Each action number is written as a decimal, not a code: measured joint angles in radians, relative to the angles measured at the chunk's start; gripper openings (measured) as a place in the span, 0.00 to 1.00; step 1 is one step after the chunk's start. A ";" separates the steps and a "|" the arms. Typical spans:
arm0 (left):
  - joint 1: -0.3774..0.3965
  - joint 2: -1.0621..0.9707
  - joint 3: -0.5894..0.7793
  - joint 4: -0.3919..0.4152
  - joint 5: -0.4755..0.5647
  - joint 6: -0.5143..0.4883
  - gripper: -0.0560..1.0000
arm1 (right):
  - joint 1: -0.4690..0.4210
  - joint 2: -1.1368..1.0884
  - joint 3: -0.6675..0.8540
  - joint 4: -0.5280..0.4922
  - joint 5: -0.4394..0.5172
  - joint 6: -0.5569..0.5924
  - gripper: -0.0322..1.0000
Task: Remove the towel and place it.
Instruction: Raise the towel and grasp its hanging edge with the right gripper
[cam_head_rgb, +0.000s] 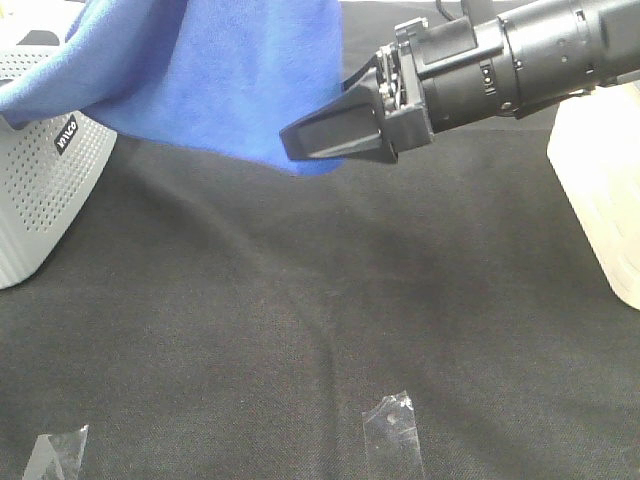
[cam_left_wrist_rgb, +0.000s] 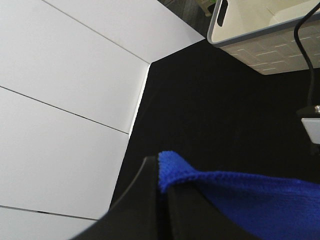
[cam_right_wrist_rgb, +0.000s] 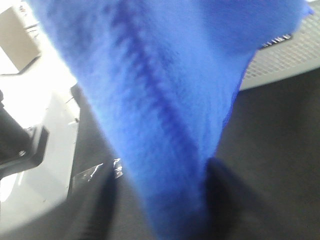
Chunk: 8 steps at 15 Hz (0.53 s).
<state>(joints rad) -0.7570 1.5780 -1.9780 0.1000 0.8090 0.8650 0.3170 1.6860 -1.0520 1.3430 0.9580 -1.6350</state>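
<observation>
The bright blue towel (cam_head_rgb: 220, 70) hangs in the air above the black table cloth (cam_head_rgb: 300, 330) at the upper left of the exterior view, one side lying over a white perforated box. My right gripper (cam_head_rgb: 292, 140) reaches in from the right, its black fingers closed at the towel's lower edge. In the right wrist view the towel (cam_right_wrist_rgb: 160, 75) fills the frame and narrows down into the gripper (cam_right_wrist_rgb: 175, 225). In the left wrist view my left gripper (cam_left_wrist_rgb: 159, 185) is shut on a stitched corner of the towel (cam_left_wrist_rgb: 250, 200). The left gripper is out of the exterior view.
A white perforated box (cam_head_rgb: 40, 180) stands at the left and a white container (cam_head_rgb: 600, 190) at the right. Two pieces of clear tape (cam_head_rgb: 395, 430) lie on the cloth near the front. A white basket with a grey rim (cam_left_wrist_rgb: 260, 35) shows in the left wrist view.
</observation>
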 joint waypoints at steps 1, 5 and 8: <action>0.000 0.000 0.000 0.003 0.000 0.000 0.05 | 0.000 0.000 0.000 0.000 -0.018 0.012 0.41; 0.000 0.000 0.000 0.013 0.000 -0.001 0.05 | 0.000 0.000 0.000 0.003 -0.024 0.043 0.06; 0.000 0.000 0.000 0.017 0.026 -0.032 0.05 | 0.000 0.000 0.000 0.026 0.020 0.070 0.06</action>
<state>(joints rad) -0.7570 1.5780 -1.9780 0.1170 0.8350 0.8330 0.3170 1.6860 -1.0520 1.3690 0.9780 -1.5650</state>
